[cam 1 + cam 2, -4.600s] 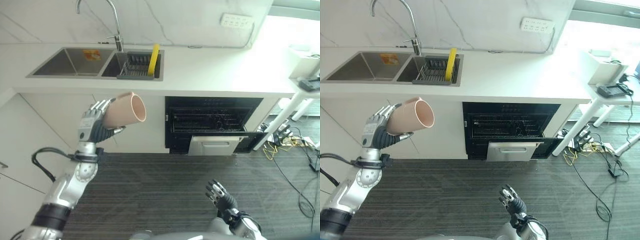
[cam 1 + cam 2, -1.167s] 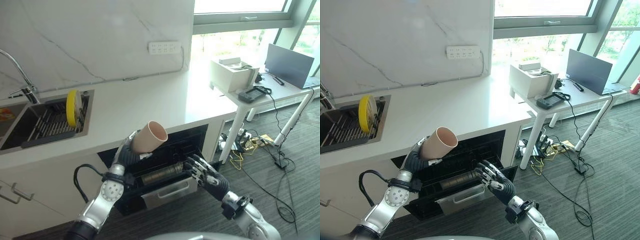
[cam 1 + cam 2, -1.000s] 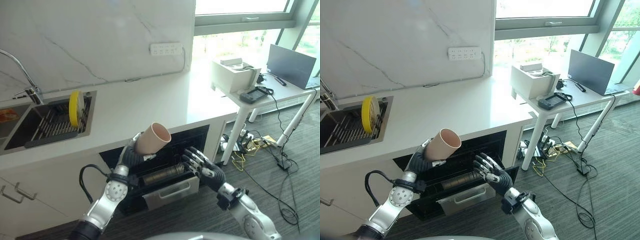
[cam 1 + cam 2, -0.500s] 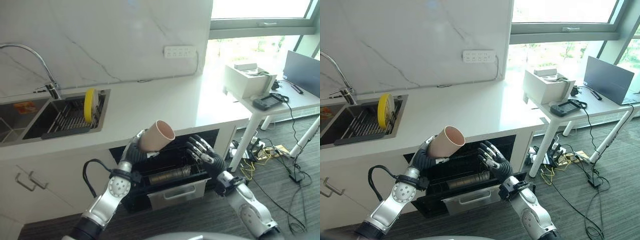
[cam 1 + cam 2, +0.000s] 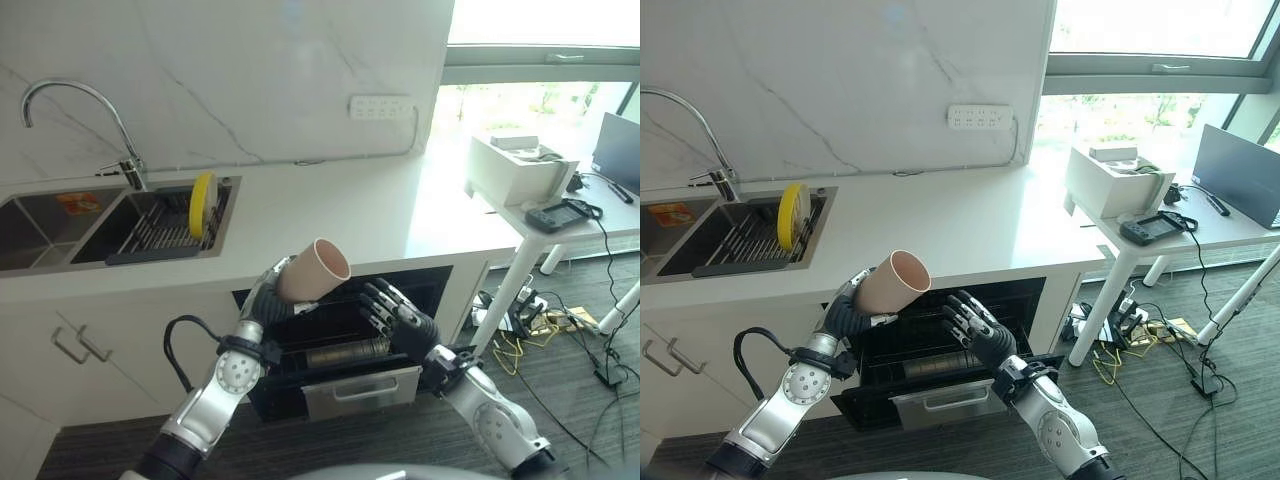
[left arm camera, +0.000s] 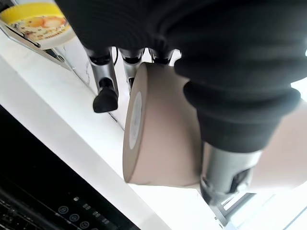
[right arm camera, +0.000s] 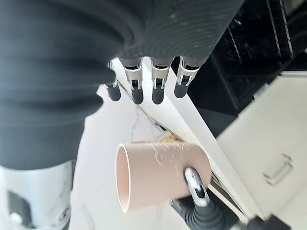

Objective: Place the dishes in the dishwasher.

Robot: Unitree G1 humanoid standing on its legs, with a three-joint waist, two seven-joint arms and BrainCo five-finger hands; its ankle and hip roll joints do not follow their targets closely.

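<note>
A pink cup (image 5: 314,270) lies tilted in my left hand (image 5: 262,303), mouth turned up and to the right; the fingers curl round its body (image 6: 158,129). It hangs in front of the counter edge, above the open dishwasher (image 5: 345,350), whose dark rack and pulled-out lower drawer (image 5: 940,405) show below. My right hand (image 5: 402,320) is raised just right of the cup with straight, spread fingers (image 7: 138,92), holding nothing. From the right wrist the cup (image 7: 158,173) shows past those fingers. A yellow plate (image 5: 203,190) stands on edge in the sink's rack.
A double sink (image 5: 60,215) with a tall faucet (image 5: 120,150) is set into the white counter (image 5: 350,215) at the left. At the right, a white side table (image 5: 1160,240) carries a box and devices, with cables (image 5: 1120,350) on the floor beneath.
The camera has swung right, bringing more of the side table into view. My right hand has risen a lot and come closer to the cup. The cup stays in my left hand.
</note>
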